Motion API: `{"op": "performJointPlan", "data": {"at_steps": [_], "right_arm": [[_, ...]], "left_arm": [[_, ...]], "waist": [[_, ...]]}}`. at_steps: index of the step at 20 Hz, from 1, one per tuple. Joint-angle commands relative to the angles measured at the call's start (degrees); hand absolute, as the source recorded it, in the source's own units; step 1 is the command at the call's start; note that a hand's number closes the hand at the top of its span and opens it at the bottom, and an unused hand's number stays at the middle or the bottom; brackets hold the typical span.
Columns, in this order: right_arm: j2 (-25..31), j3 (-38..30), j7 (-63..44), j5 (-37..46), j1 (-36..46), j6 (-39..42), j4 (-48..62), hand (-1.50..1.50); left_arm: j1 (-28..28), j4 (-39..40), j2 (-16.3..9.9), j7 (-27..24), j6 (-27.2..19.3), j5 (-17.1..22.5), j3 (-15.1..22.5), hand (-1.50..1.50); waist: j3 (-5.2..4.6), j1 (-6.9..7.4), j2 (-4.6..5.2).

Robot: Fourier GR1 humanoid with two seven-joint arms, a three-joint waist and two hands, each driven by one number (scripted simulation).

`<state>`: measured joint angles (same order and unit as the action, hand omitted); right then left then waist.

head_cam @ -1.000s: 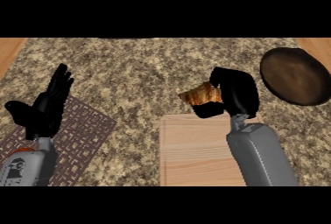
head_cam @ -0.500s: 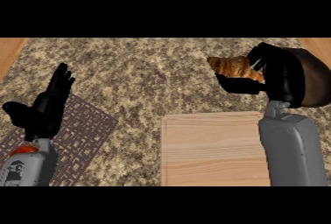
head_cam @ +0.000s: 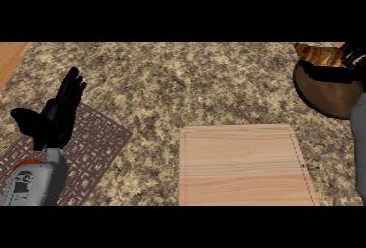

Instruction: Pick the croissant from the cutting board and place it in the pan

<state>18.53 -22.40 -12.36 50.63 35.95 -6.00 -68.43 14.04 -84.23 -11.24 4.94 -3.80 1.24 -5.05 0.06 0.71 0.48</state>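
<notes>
Head view: my right hand (head_cam: 353,54) is at the far right edge, mostly cut off by the frame. Dark fingers curl around the golden-brown croissant (head_cam: 319,54), so I'm grasping it. The croissant is off the pale wooden cutting board (head_cam: 245,164) and sits at the far rim of the round dark brown pan (head_cam: 325,94), over it or just at its edge; I can't tell whether it touches the pan.

Key relation: the croissant sticks out left of my right hand, long axis roughly left-right, and the pan's middle lies just nearer than it. My guess is the next move is a short pull toward the near side and then down, before letting go. Right hand is the only sensible one for this; it's already on the spot.

My left hand (head_cam: 53,116) is resting at the left, fingers straight and up, holding nothing, above the dark perforated mat (head_cam: 97,140). Well apart from the pan.

Speckled stone table (head_cam: 193,82) carries all of it.
</notes>
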Motion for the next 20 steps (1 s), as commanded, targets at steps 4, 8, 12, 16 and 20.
{"op": "performJointPlan", "data": {"at_steps": [4, 8, 12, 16, 20], "right_arm": [[11.2, -5.1, 11.8, 3.8, 3.3, -11.8, 23.6, 1.50], [13.6, -7.5, 17.9, 3.1, 5.1, -17.7, 35.5, 1.50], [15.9, -10.0, 21.2, 1.7, 8.0, -20.6, 42.9, 1.50], [16.4, -15.2, 26.7, -5.2, 8.2, -16.7, 46.3, 1.50], [17.5, -15.5, 24.3, -5.7, 9.4, -6.7, 53.1, -1.50]], "left_arm": [[0.0, 0.4, -0.3, -0.8, 1.7, 0.7, 0.1, 0.00], [3.1, -0.4, -0.8, 1.5, 1.6, 1.1, -0.5, 0.00], [2.3, 1.6, 2.7, -0.7, -0.3, -1.2, 2.5, 0.00], [2.8, 1.4, 2.1, -1.0, 0.1, -0.4, 1.5, 0.00], [2.7, 0.9, 2.2, -1.0, 0.5, -0.7, 2.1, 0.00]], "waist": [[0.10, 1.82, 0.57], [0.22, 2.65, 0.93], [0.31, 3.33, 1.49], [0.51, 3.12, 1.63], [0.54, 4.32, 1.95]]}}
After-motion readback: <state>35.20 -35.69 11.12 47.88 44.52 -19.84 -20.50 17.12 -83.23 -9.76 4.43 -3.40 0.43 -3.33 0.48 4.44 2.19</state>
